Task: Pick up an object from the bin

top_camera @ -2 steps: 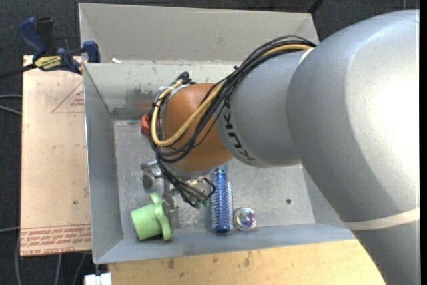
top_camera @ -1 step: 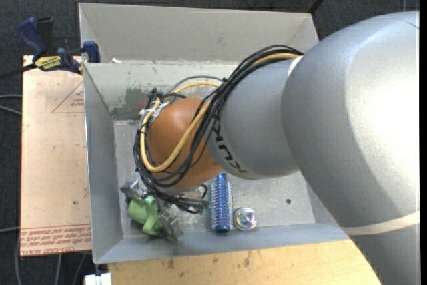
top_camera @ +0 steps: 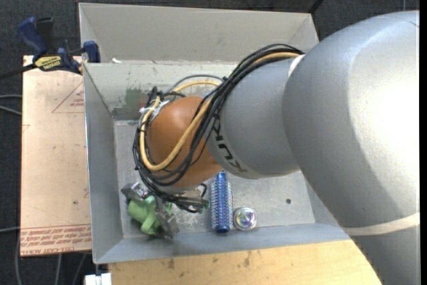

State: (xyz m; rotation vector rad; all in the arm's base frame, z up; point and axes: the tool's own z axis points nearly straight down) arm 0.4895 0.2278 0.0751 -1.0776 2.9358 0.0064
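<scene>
The gripper (top_camera: 157,207) is low in the bin (top_camera: 100,163), at its bottom-left corner as the camera sees it, right over a small green lumpy thing (top_camera: 141,215) that lies close to the left wall and the near edge. The two overlap in the view, so the gripper looks to be on or just above the green thing, but I cannot tell which, nor whether the gripper is wide, narrow or already closed on anything; the orange wrist cover (top_camera: 177,140) and its black and yellow cables (top_camera: 143,143) hide much of it. Just beside the gripper on the right, a blue ribbed roller (top_camera: 221,202) lies on the floor of the bin near the near edge, and a small shiny round piece (top_camera: 245,217) sits just beyond it, towards the bottom-right corner. My judgement is that the step in hand is the reach and grasp at the bottom of the bin, with the green thing the likely target and nothing lifted yet. The next move calls for a firm close on that green thing and a straight lift, keeping clear of the left wall and the near edge, and not dragging the blue roller along.
</scene>
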